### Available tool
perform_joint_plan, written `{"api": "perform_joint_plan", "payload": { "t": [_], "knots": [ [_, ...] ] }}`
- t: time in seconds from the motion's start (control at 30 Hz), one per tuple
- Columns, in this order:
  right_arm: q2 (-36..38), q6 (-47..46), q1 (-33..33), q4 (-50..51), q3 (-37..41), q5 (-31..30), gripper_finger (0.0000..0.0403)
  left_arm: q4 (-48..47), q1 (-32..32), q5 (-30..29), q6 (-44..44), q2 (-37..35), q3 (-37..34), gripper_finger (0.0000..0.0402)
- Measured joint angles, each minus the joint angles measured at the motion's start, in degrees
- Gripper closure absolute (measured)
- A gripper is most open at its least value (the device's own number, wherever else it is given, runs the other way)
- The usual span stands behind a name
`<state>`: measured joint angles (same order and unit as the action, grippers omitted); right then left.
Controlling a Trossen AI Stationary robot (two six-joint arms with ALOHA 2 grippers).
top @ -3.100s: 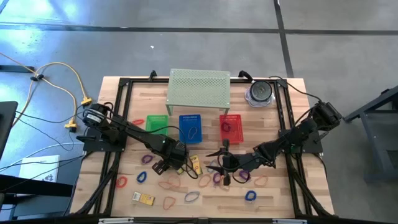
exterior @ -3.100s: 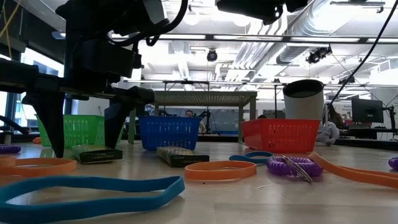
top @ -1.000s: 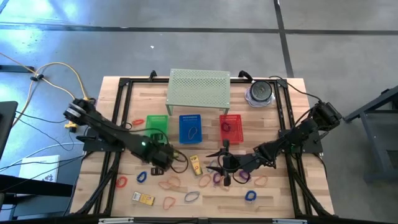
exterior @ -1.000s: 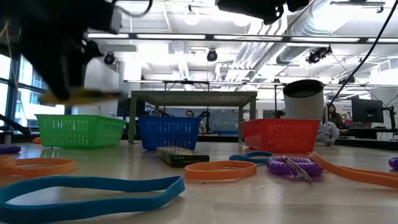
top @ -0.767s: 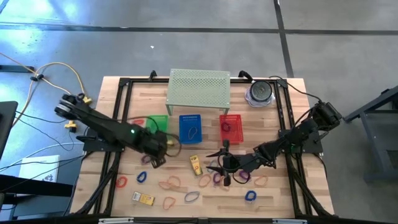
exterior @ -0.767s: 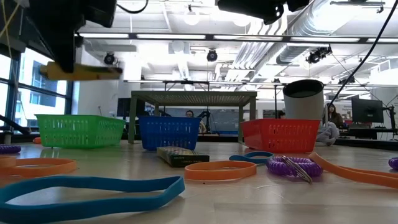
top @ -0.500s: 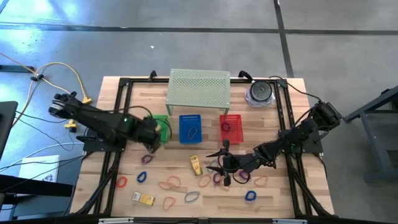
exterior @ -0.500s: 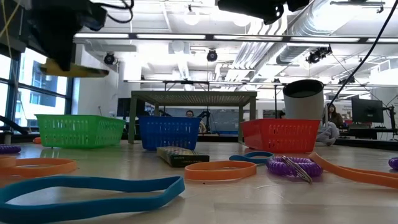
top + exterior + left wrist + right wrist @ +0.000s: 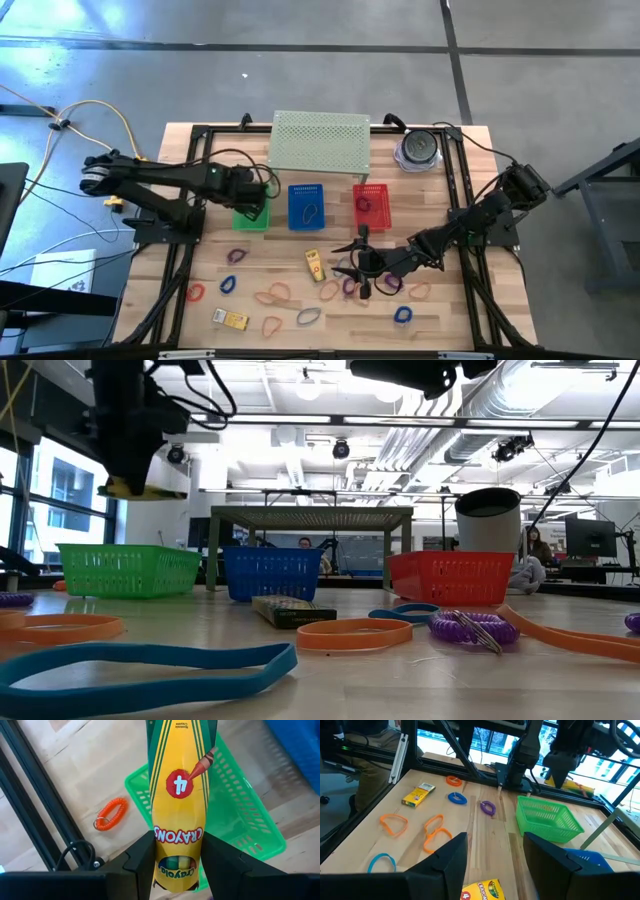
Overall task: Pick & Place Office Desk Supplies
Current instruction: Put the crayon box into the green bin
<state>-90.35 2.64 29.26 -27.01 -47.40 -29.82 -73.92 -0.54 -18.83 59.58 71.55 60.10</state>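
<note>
Left gripper (image 9: 177, 870) fingers clamped on crayon box (image 9: 178, 805), hanging above green basket (image 9: 251, 205). Box light, stiff card, slick print: grip flat long sides mid-body. Right gripper (image 9: 362, 262) fingers apart, empty, well right of basket.

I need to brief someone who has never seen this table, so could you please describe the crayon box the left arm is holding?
Start at the green basket, leftmost of the three baskets. The left gripper hangs over it, shut on the crayon box. It is the only yellow box off the table; another crayon box lies flat.
</note>
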Motion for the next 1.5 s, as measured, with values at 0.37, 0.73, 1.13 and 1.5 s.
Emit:
{"api": "perform_joint_plan", "payload": {
  "t": [0.37, 0.73, 1.13, 1.5],
  "knots": [
    [0.00, -1.17, 0.00, 0.10, 0.00, 0.00, 0.0220, 3.54, -0.04, 1.45, -1.06, 4.84, -1.56, 0.0262],
    [0.00, -1.34, 0.00, 0.21, 0.00, 0.00, 0.0220, 4.74, -0.43, 1.54, -0.32, 11.92, -1.84, 0.0262],
    [0.00, 0.53, 0.00, 0.04, 0.00, 0.00, 0.0220, 4.88, -0.90, 2.50, 1.79, 13.57, -1.83, 0.0261],
    [0.02, 6.38, 0.00, -5.59, -0.02, 4.94, 0.0220, 7.31, -0.92, 0.98, 1.12, 13.57, -1.82, 0.0261]
  ]
}}
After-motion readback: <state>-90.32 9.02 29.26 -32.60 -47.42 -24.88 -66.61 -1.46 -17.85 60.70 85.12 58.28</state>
